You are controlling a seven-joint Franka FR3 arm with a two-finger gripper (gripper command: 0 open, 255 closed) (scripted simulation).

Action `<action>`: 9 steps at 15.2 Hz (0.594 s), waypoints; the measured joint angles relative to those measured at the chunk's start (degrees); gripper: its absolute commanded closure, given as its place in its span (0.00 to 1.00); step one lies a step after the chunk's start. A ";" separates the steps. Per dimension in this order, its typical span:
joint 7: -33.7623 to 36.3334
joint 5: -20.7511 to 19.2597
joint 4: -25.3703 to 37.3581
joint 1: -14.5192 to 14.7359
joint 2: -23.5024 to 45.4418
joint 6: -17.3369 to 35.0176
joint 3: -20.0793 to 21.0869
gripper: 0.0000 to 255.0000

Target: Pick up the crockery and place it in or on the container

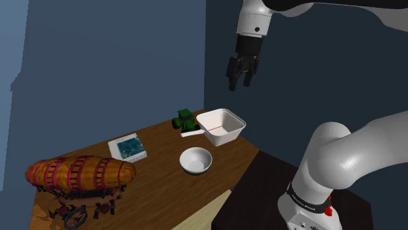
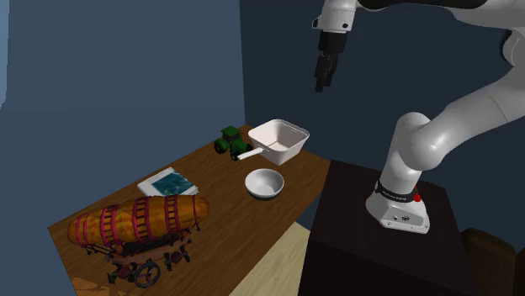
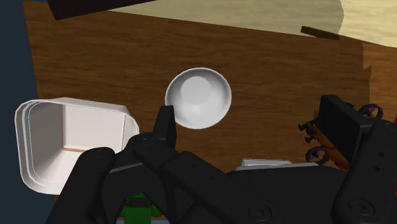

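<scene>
The crockery you were after was a small white bowl (image 1: 195,160), round, smooth and plain, with a shallow hollow. It stood upright and free on the table, near the edge that faced the stand. Close to it, but not touching, stood the container (image 1: 221,126), a white tub with four sloping walls, rounded corners and a stepped rim. It was open at the top, and in the wrist view its inner walls showed plain white. Just beside the tub, on its side away from the stand, was a small green toy tractor (image 1: 185,120) with dark wheels. Further along the table lay a flat book (image 1: 128,147) with a blue-green cover. At the far end was a toy airship (image 1: 78,175), a long orange body with pink bands over a dark frame with wheels. Your gripper (image 1: 240,83) hung high in the air above the tub, well apart from the bowl, pointing down, with its two black fingers spread apart. The table (image 1: 160,183) had a brown wooden top with visible grain. The stand (image 2: 362,252) was a dark box beside it, the floor (image 2: 282,261) was pale yellow, and the walls (image 1: 98,65) were a flat dark blue.
</scene>
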 measured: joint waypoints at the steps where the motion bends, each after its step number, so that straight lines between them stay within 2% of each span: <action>1: 0.00 0.00 0.00 0.00 0.00 0.00 0.00 0.00; 4: -0.79 -0.03 -4.06 -0.33 -0.45 3.84 -0.66 0.00; 9: -2.96 0.04 -11.45 -1.05 1.88 14.14 -2.37 0.00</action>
